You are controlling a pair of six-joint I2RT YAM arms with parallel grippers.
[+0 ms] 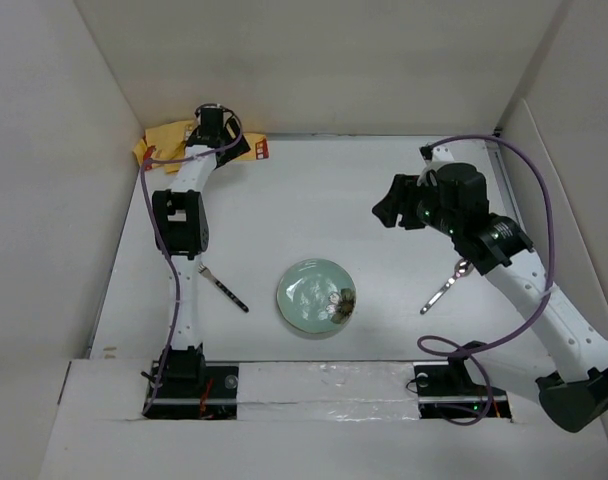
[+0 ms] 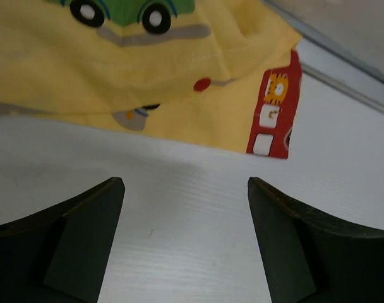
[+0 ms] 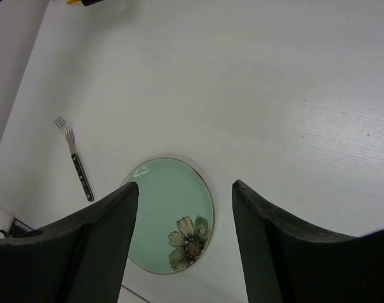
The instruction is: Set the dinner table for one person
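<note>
Bench (image 1: 314, 200): white, walled by panels. Far-left corner: rumpled yellow car-print placemat (image 2: 116, 76). Left gripper (image 2: 186, 186) released, jaws wide, just short of placemat edge. Fork (image 1: 222, 288) near pale green plate (image 1: 306, 285), apart. Plate flat on bench, flower print near rim. Silver utensil (image 1: 442, 292) right of plate. Right gripper (image 3: 186, 185) released, raised above bench.

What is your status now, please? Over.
Left gripper open, facing the crumpled yellow placemat in the far left corner. Right gripper open, empty, above the dinner table. Plate, fork, spoon lie off the placemat. Nothing between gripper and placemat.
</note>
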